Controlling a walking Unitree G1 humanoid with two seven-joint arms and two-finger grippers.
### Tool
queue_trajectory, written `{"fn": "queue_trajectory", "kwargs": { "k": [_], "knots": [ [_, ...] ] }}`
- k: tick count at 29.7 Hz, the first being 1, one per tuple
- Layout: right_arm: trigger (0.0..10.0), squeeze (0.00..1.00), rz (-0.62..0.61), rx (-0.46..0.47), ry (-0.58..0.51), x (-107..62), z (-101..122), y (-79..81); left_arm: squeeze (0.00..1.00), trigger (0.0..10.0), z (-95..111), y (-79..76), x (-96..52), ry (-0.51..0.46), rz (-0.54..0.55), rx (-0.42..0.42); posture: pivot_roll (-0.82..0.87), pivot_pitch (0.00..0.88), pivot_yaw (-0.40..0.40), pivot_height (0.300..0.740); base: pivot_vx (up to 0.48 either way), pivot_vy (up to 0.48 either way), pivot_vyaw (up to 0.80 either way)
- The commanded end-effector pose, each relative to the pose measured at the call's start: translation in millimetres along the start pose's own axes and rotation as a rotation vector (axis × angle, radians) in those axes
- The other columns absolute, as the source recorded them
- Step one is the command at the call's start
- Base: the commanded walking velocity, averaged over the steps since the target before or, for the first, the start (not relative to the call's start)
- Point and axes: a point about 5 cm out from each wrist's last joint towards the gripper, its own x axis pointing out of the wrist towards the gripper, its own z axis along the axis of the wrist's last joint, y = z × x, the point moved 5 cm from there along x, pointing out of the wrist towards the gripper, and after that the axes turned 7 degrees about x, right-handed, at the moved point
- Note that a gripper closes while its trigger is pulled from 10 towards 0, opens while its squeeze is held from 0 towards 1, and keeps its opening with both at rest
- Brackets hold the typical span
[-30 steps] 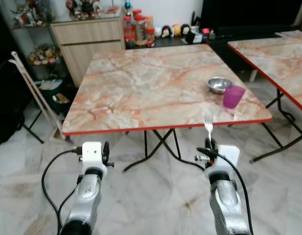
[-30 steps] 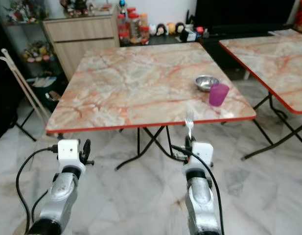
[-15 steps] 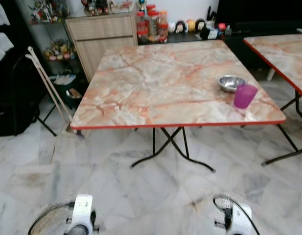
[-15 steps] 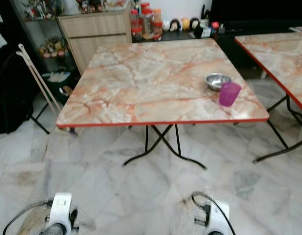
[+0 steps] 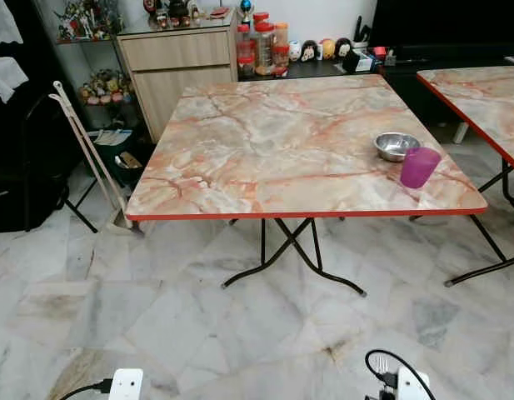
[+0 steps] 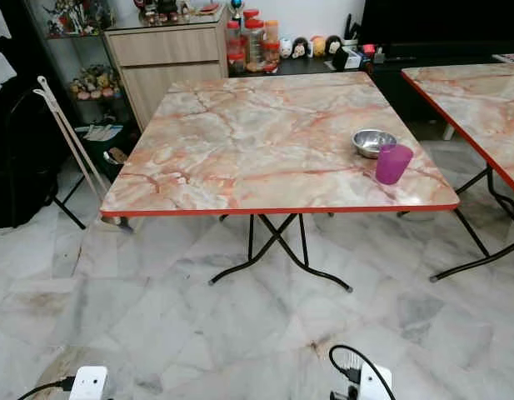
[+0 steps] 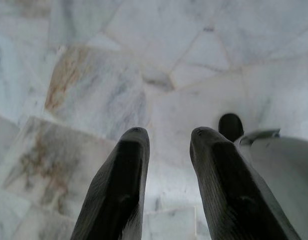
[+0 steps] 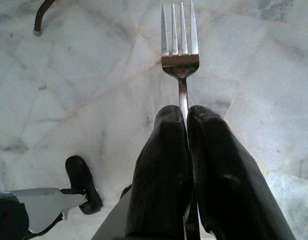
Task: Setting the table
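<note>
Marble floor (image 8: 84,65), arms now lowered

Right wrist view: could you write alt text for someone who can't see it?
Two black fingers of the robot's right gripper pinch the handle of a silver fork, its tines pointing away over a pale marble-tiled floor.

One fork (image 8: 179,45), one bowl (image 5: 396,146), one cup (image 5: 419,167), seemingly two tables (image 5: 281,142).
</note>
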Motion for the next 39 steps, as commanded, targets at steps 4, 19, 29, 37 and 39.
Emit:
{"fn": "queue_trajectory", "kwargs": {
  "k": [4, 19, 29, 37, 39],
  "knots": [
    [10.0, 0.00, 0.012, 0.018, 0.004, 0.4, -2, 6.4, 0.00, 10.0, 5, -2.1, 1.8, -0.001, -0.004, 0.025, -0.05, 0.000, 0.051, 0.740, 0.000, -0.196, 0.00],
    [10.0, 0.00, 0.016, 0.022, -0.014, 0.8, 2, 7.0, 0.00, 10.0, -2, -2.5, 0.5, 0.021, -0.001, 0.029, -0.06, 0.000, 0.054, 0.740, 0.000, -0.273, 0.00],
    [10.0, 0.00, 0.030, 0.029, -0.036, 2.1, 7, 13.0, 0.00, 10.0, -2, -3.5, 0.3, 0.018, -0.003, 0.024, -0.06, 0.000, 0.056, 0.740, 0.000, -0.273, 0.24],
    [10.0, 0.00, 0.047, -0.006, -0.056, 3.2, 13, 16.8, 0.00, 10.0, -1, -4.5, 0.3, 0.014, -0.004, 0.019, -0.06, 0.000, 0.054, 0.740, 0.000, -0.275, 0.32],
    [10.0, 0.00, 0.048, -0.002, -0.059, 3.3, 14, 17.1, 0.00, 10.0, -1, -5.1, 0.4, 0.012, -0.004, 0.017, -0.06, 0.000, 0.052, 0.740, 0.000, -0.272, 0.44]
  ]
}}
